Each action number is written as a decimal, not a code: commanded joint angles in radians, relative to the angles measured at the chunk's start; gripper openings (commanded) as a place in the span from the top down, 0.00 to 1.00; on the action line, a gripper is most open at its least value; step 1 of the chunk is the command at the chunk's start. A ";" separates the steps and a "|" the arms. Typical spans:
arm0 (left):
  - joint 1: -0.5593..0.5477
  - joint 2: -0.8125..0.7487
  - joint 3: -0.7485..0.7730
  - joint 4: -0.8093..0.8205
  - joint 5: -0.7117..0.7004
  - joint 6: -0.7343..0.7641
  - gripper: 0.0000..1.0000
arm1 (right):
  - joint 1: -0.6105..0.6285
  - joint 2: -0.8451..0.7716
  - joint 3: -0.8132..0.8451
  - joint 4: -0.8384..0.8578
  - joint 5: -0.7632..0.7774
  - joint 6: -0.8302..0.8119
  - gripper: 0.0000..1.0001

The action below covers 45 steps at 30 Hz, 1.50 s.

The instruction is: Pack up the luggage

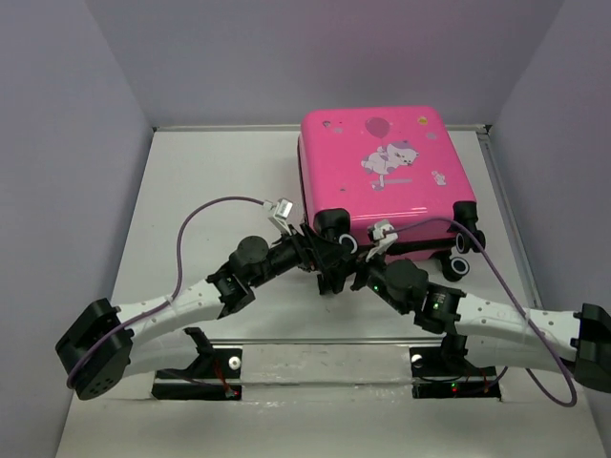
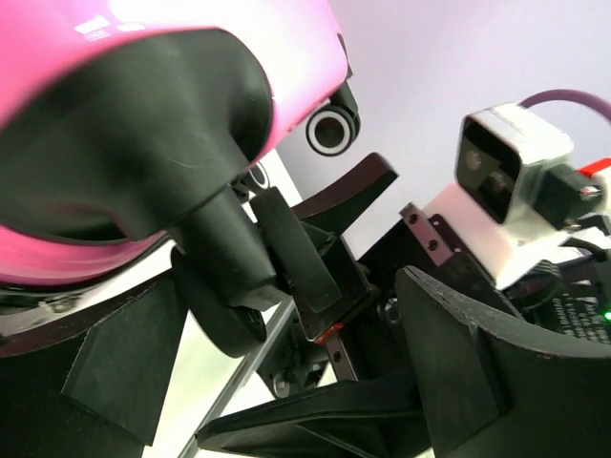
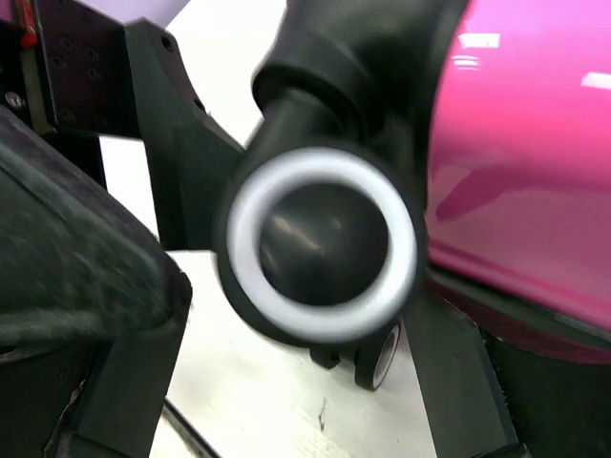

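far back, the luggage (image 1: 382, 162) lies shut near the table (image 1: 210, 181) edge.

One luggage (image 1: 377, 162), one table (image 1: 210, 191), one left arm (image 1: 181, 305), one right arm (image 1: 506, 324), and two wrist cameras (image 1: 284, 207), one per arm.

A white table (image 1: 191, 181) sits enclosed by plain lavender-grey walls (image 1: 286, 57) on three sides.

Luggage (image 1: 382, 167) flat on desk (image 1: 210, 191), back right, wheels facing the arms. Left gripper (image 1: 323, 253) and right gripper (image 1: 355, 267) flank its near-left wheel (image 1: 347, 244), one each side.
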 commanded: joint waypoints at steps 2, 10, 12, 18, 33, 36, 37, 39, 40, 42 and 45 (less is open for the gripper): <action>0.044 -0.046 -0.024 0.136 0.005 0.013 0.01 | 0.002 0.072 0.120 0.119 0.043 -0.098 0.04; 0.062 -0.070 -0.054 0.132 0.022 0.013 0.02 | 0.002 0.210 0.215 0.168 0.201 -0.118 0.14; 0.067 -0.087 -0.058 0.109 0.010 0.026 0.03 | 0.002 0.224 0.217 0.187 0.252 -0.106 0.33; 0.070 -0.217 -0.093 -0.160 -0.168 0.092 0.13 | 0.002 0.216 0.205 0.222 0.323 -0.115 0.89; -0.028 -0.006 -0.087 -0.113 -0.432 0.277 0.65 | 0.002 0.221 0.249 0.210 0.243 -0.163 0.93; -0.052 0.055 -0.032 -0.097 -0.480 0.300 0.62 | 0.002 0.233 0.255 0.208 0.225 -0.160 0.93; -0.059 0.069 -0.017 -0.090 -0.486 0.318 0.61 | 0.002 0.235 0.257 0.207 0.222 -0.158 0.93; -0.074 0.107 0.020 -0.089 -0.519 0.335 0.59 | 0.002 0.242 0.262 0.208 0.209 -0.157 0.93; -0.079 0.117 0.028 -0.088 -0.529 0.342 0.58 | 0.002 0.244 0.263 0.208 0.205 -0.155 0.93; -0.082 0.149 0.048 -0.085 -0.544 0.352 0.54 | 0.002 0.252 0.266 0.210 0.194 -0.155 0.93; -0.089 0.180 0.063 -0.082 -0.558 0.365 0.52 | 0.002 0.253 0.266 0.211 0.183 -0.152 0.93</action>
